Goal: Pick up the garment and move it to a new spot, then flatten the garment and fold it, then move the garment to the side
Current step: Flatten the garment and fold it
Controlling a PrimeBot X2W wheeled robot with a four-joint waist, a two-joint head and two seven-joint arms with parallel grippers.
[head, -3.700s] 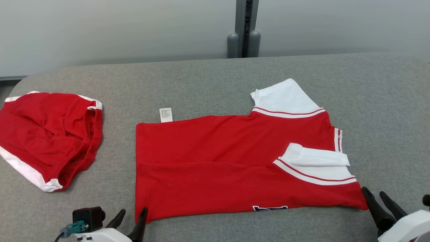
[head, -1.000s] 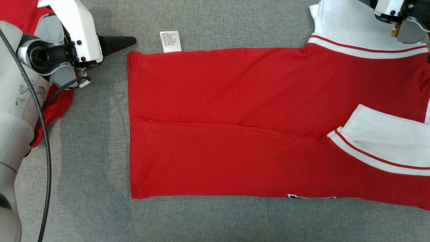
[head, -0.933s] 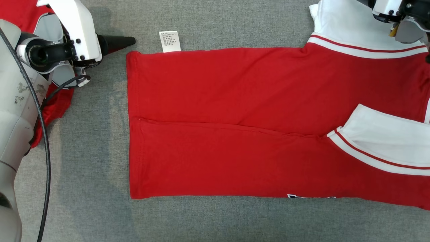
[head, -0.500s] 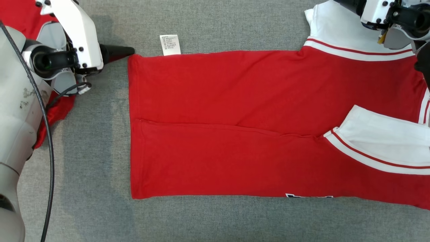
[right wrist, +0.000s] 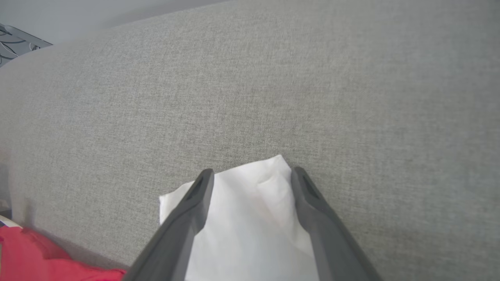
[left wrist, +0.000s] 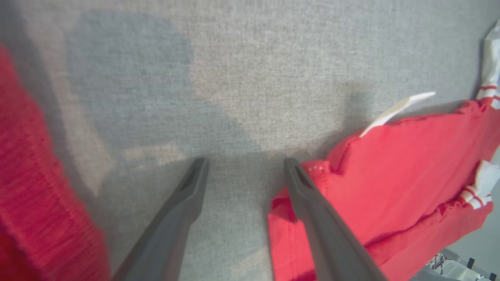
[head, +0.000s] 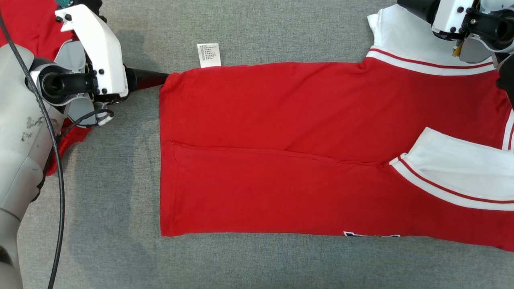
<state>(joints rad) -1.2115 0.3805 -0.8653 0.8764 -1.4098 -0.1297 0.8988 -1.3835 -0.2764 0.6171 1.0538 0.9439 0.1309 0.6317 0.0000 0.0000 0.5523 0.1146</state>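
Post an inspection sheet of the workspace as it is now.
Surface: grey woven fabric tabletop, bare around the shirt.
Job's things: red short-sleeved shirt with white striped sleeves lies flat, apparently folded lengthwise; white care label sticks out at the far edge.
Clutter: second red garment, partly under the left arm.
Grippers: left gripper open, one finger at the shirt's hem corner, the other over bare surface; right gripper open, straddling the white sleeve tip.
Cables: black cable hangs along the left arm.
Surroundings: pale wall beyond the table.
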